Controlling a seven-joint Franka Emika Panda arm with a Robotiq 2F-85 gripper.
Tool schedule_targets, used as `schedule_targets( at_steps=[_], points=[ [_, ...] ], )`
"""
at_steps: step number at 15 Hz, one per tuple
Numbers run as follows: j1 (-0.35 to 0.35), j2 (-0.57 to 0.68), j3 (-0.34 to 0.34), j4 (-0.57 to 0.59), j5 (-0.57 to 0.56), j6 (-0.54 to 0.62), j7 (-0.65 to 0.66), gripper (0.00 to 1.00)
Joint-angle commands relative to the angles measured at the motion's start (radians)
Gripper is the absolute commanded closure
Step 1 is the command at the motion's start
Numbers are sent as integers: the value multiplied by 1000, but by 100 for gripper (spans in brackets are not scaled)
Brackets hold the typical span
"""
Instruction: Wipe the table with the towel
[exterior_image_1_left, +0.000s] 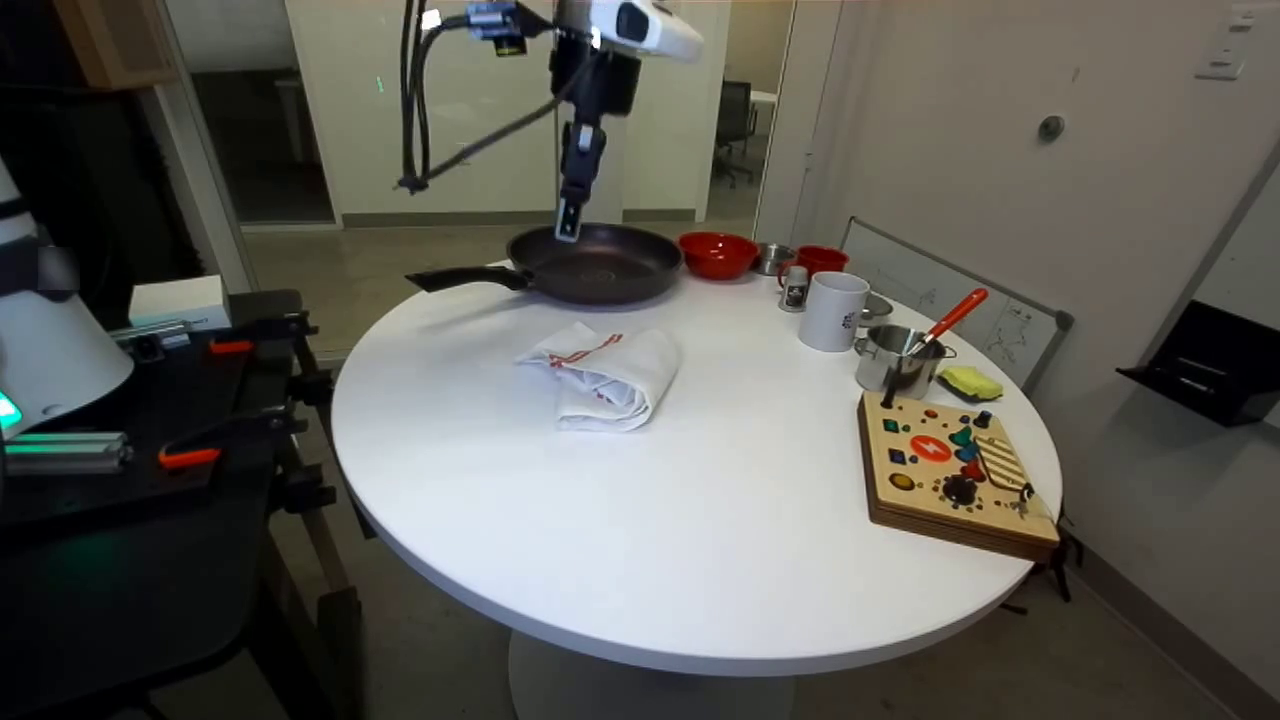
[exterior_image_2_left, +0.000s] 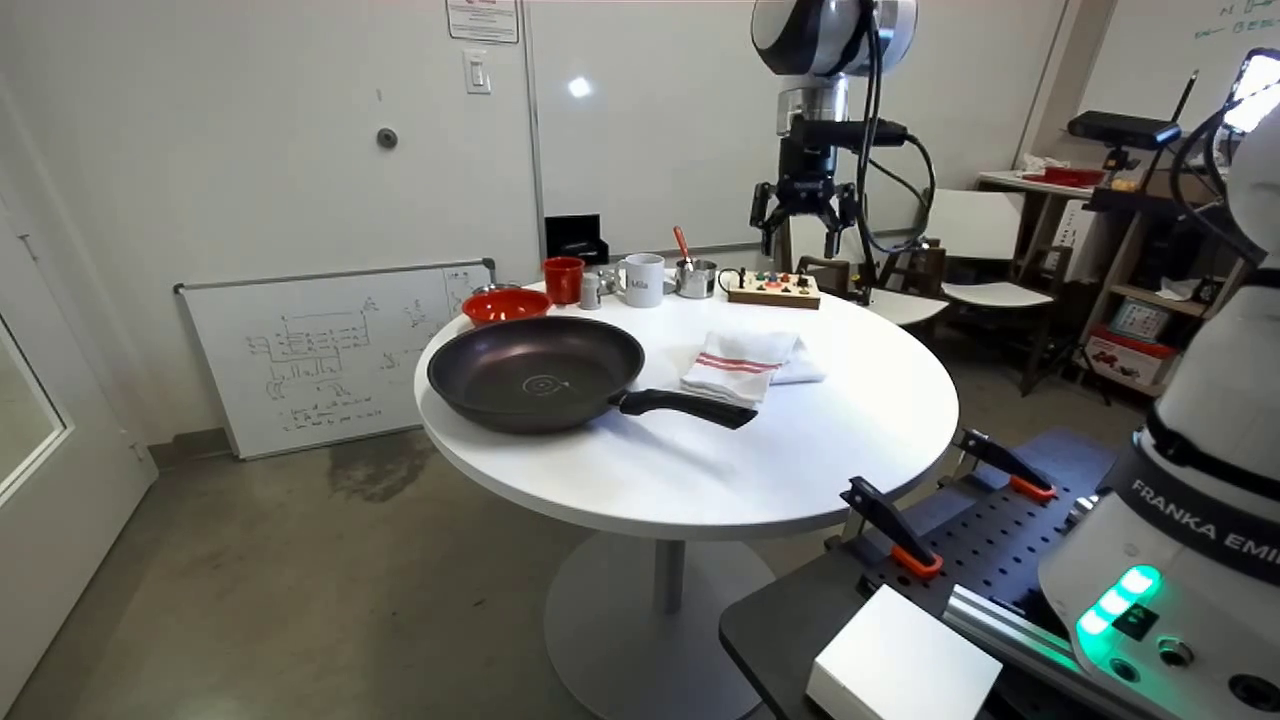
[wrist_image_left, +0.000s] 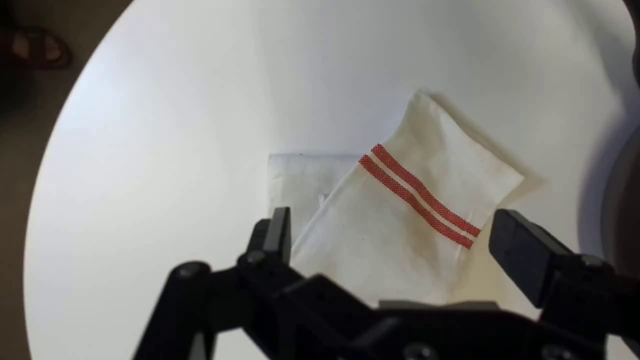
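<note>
Hovering above a round white table with the gripper spread wide apart, pointing down toward a red-striped white towel lying loosely folded near a black frying pan.

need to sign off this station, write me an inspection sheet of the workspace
Surface: round white table; spills, nothing seen.
Job item: white towel with red stripes, loosely folded on the table, not held.
Clutter: includes black frying pan, red bowl, red mug, white mug, shaker, metal pot with red-handled utensil, yellow sponge-like item, wooden panel with knobs.
End effector: open, holding nothing, raised above the table.
Cables: black, looped beside the arm.
Surroundings: white chairs, a whiteboard with writing; a foot in the wrist view's corner, beyond the table edge.
</note>
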Motion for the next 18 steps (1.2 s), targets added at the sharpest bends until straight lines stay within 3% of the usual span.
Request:
schedule_targets(
  at_steps=[1, 3, 6, 11, 14, 15, 18],
  points=[
    [-32, 70, 12, 23, 233, 102, -119, 0],
    [-15, 38, 35, -3, 247, 188, -206, 0],
    [40, -5, 54, -32, 125, 228, -206, 0],
    [125, -11, 57, -65, -191, 245, -109, 0],
    [140, 27, 32, -54, -385, 278, -7, 5],
    [142, 52, 19, -38, -448, 287, 39, 3],
    [136, 130, -8, 0, -519, 306, 109, 0]
  ],
)
